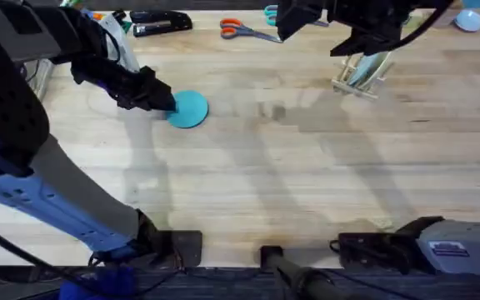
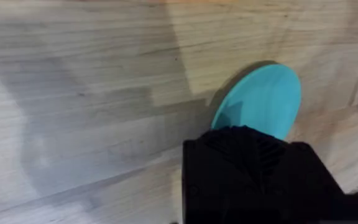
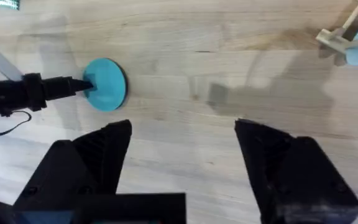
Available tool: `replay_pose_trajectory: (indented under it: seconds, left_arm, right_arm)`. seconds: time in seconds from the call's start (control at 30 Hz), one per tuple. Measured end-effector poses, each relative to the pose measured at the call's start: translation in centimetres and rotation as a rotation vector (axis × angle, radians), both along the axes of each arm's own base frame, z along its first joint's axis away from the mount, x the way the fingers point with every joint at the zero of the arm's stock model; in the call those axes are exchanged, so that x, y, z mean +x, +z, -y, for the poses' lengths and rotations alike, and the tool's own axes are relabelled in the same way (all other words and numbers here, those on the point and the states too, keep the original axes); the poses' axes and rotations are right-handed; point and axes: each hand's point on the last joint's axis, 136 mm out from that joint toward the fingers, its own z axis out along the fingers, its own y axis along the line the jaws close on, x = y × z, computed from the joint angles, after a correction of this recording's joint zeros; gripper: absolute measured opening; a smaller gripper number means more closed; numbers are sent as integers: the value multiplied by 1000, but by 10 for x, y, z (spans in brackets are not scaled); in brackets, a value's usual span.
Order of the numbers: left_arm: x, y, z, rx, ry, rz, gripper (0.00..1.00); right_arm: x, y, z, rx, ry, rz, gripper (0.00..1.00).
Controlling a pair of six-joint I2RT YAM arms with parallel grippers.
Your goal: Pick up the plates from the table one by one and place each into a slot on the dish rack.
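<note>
A teal-blue plate (image 1: 190, 109) lies left of centre on the wood-plank table (image 1: 290, 175). My left gripper (image 1: 162, 101) reaches it from the left and is shut on its left rim. In the left wrist view the plate (image 2: 263, 99) sticks out past a black finger (image 2: 247, 168), one edge a little off the wood. The right wrist view also shows the plate (image 3: 107, 84). At the far right stands the dish rack (image 1: 355, 81) with a pale plate (image 1: 373, 65) upright in a slot. My right gripper (image 3: 184, 134) hovers by the rack, open and holding nothing.
Orange-handled scissors (image 1: 242, 31), a black stapler (image 1: 161, 22) and teal-handled scissors (image 1: 271, 12) lie along the far edge. A small pale bowl (image 1: 469, 20) sits at the far right corner. Bare wood stretches between the plate and the rack (image 3: 335, 37).
</note>
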Motion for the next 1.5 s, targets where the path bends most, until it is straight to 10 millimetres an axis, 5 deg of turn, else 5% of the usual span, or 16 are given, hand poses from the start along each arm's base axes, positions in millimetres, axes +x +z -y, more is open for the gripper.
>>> replay_pose_trajectory:
  seconds: [1.07,1.5]
  left_arm:
    - [-5,5,3,-6,-3,-6,43]
    - [-16,61,6,34,-20,106,43]
  right_arm:
    - [0,0,0,0,0,0,995]
    - [0,0,0,0,0,0,993]
